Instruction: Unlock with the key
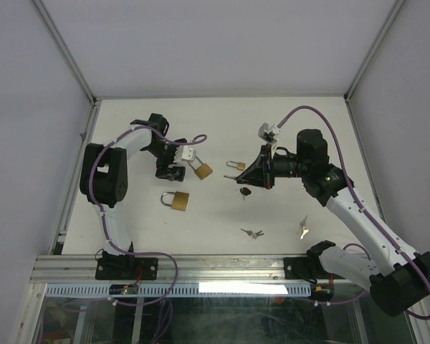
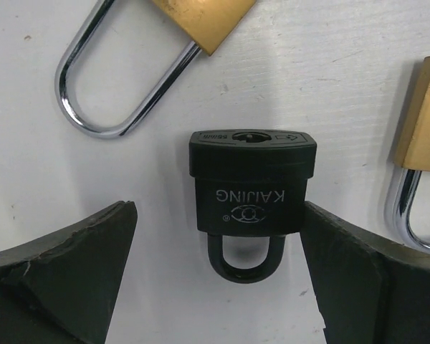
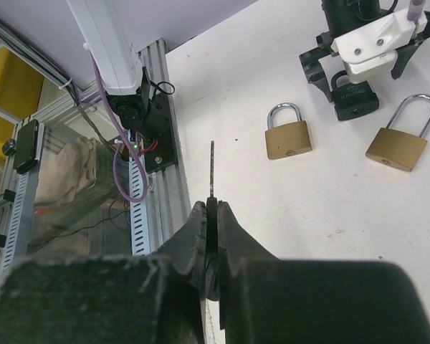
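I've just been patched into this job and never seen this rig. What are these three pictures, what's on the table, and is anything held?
You are looking at two robot arms bolted at the near edge of a white table.

The overhead view looks down from above and behind them. The other two views come from a camera on each wrist.

The left gripper is open, its fingers on either side of a black padlock lying on the table, not yet closed on it.

The right gripper is shut on a key, whose blade sticks out past the fingertips.

Also on the table: three brass padlocks, and loose keys near the front, and.
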Motion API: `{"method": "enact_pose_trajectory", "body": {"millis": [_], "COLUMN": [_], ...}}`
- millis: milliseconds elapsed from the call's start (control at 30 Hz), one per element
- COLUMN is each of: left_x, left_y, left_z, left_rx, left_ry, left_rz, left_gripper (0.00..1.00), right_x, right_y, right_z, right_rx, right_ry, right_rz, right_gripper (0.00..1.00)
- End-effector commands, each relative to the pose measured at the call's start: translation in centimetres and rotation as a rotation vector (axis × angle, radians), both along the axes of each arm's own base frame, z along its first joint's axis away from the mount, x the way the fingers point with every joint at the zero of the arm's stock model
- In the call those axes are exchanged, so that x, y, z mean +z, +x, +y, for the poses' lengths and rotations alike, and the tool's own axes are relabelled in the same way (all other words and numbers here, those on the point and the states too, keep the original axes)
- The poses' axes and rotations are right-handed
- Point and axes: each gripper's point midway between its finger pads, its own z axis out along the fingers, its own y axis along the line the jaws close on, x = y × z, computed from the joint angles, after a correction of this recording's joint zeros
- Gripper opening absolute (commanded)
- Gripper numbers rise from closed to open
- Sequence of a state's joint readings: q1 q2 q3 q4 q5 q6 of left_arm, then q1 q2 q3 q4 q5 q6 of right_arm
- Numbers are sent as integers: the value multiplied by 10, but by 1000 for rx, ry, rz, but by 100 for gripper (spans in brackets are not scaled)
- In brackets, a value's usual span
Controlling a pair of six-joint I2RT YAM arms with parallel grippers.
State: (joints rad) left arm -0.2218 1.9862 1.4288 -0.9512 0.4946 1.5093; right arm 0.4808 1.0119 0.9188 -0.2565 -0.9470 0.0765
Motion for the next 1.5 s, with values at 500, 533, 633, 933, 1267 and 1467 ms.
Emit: {"method": "enact_pose_trajectory", "body": {"millis": [500,533,633,933,1267,1467], "left_x": [-17,-16,-12,28,259,314], "left_y": [-33,-32,-28,-24,-25,-83], "left_z": [-14,-15,-17,-18,-53,-60], "left_rx": [-167,-161,-149,-132,-72,-91], "left_ry": [-9,-12,-20,-47,-428,-527], "left_rz": [53,47,33,-64,-757,-992], "left_gripper": [78,72,51,0,0,0], "right_x": [14,14,14,23,42,74], "right_y": [2,2,2,2,15,4], "right_z": [-3,-3,-3,-6,-18,-11], "right_rx": [2,2,2,-23,-248,-237], "right_ry": [41,41,43,54,48,98], "right_rz": [-56,-53,-52,-51,152,101], "right_gripper": [0,0,0,0,0,0]}}
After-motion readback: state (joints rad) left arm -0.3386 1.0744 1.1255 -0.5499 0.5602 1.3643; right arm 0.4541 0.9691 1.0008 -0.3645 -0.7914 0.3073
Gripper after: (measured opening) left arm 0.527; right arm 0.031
